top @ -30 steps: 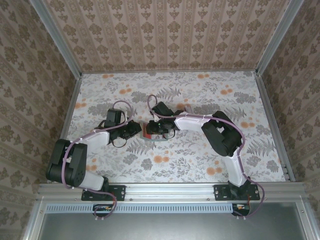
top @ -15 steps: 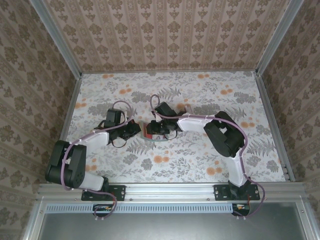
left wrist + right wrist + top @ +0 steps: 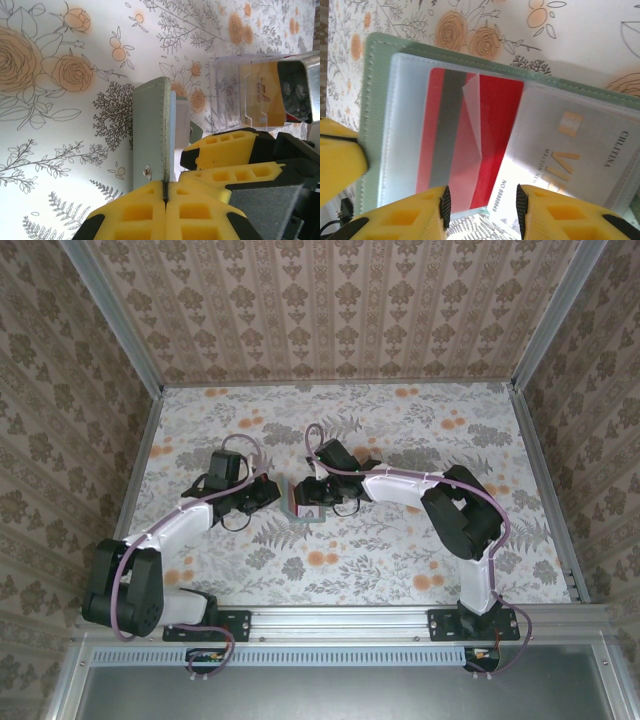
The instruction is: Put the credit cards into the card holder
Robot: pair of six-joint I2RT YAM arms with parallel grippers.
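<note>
**Card holder loading, entries left to right**

1. Left gripper: pads pressed tight together on the border of the card holder, pinning it. Within the last second the jaws finished closing and the left elbow swung back toward the near-left corner.
2. Card holder: is held opened out above the centre of the floral table, between the two grippers, with its clear sleeves facing the right gripper.
3. Red card: lies under the left clear sleeve, and is judged seated or very nearly so.
4. Right gripper: fingers stand apart over the red card's lower edge and clamp nothing. They have been widening, and the wrist has shifted slightly toward the far side. This reads as a release after insertion.
5. Second card: pale with orange-yellow lettering, lies under the right sleeve, and appears to be housed too.
6. Room: a clear box with cards stands to the right on the far side, by the right gripper, and the side rail is well apart from the arms. A straight retreat looks unobstructed
</note>
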